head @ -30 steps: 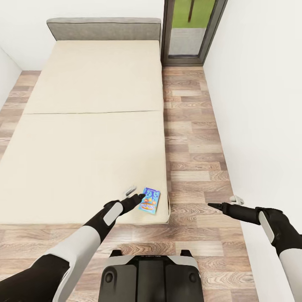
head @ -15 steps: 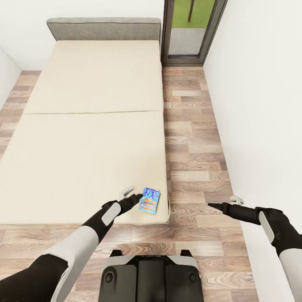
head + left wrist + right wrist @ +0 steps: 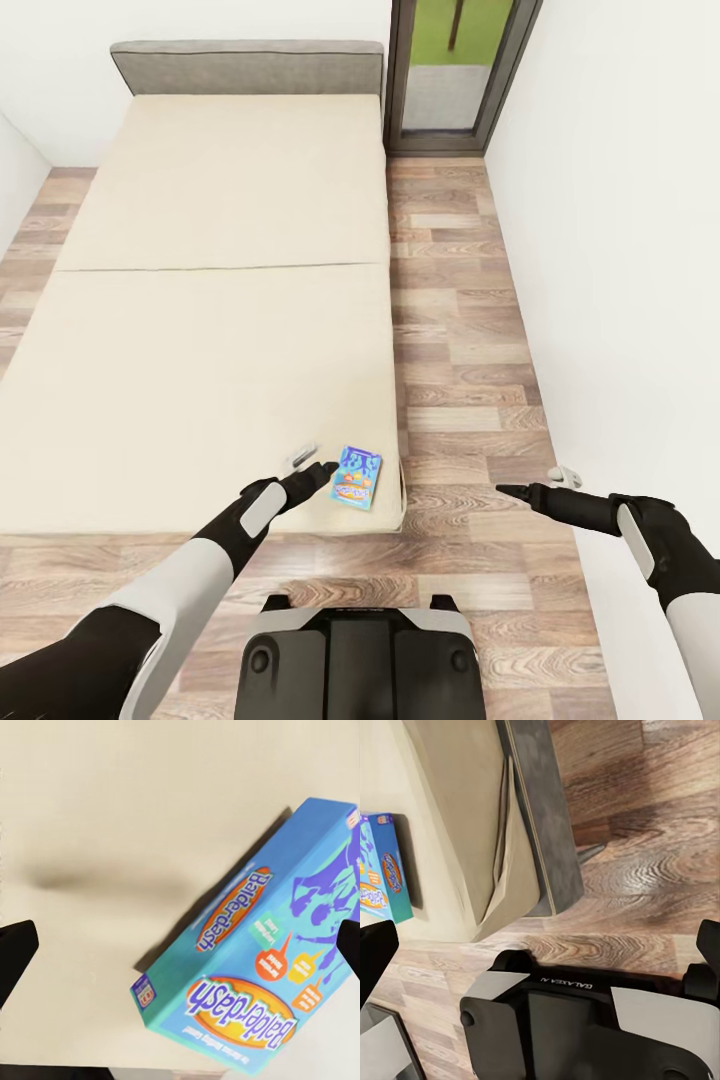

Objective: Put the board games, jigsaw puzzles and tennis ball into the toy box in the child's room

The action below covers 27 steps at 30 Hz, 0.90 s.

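Left tool (image 3: 312, 463) spread, poised beside blue "Balderdash" board game (image 3: 262, 967) on bed (image 3: 200, 300); right tool (image 3: 535, 483) spread.

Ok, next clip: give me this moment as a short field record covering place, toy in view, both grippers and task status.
place: bedside, bed on wood floor
toy in view: blue board game, lettered Balderdash, flat on the mattress near the bed's corner
left gripper: open, just beside the game, not gripping it
right gripper: open, over the floor, holding nothing
task status: this game not yet picked up
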Available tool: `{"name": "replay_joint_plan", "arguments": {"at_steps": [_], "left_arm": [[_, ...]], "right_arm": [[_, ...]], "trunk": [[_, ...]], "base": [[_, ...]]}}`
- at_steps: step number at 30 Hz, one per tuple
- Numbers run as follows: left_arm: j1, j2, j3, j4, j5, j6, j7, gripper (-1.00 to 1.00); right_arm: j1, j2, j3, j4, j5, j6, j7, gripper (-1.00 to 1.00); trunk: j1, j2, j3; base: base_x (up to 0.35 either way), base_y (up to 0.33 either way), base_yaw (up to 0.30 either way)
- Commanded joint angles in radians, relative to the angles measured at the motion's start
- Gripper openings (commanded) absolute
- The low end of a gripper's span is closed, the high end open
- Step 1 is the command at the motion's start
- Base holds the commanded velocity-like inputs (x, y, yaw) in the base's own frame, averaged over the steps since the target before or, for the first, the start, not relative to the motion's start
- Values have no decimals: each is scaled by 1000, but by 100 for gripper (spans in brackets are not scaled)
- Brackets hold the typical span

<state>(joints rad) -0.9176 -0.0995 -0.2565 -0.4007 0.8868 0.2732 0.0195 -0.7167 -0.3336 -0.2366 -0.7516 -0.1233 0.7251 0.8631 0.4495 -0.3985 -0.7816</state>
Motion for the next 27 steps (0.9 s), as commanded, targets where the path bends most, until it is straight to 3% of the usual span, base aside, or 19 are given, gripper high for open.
{"name": "replay_joint_plan", "arguments": {"at_steps": [1,27], "left_arm": [[-1,1,-5,0,6,2,2,100],[-1,0,-6,0,5,1,2,100]], "right_arm": [[0,0,-1,0,-5,7,1,100],[0,1,-1,0,-5,7,1,100]], "trunk": [[1,-2,-2],[1,-2,-36]], "base": [[0,0,0],[0,0,0]]}}
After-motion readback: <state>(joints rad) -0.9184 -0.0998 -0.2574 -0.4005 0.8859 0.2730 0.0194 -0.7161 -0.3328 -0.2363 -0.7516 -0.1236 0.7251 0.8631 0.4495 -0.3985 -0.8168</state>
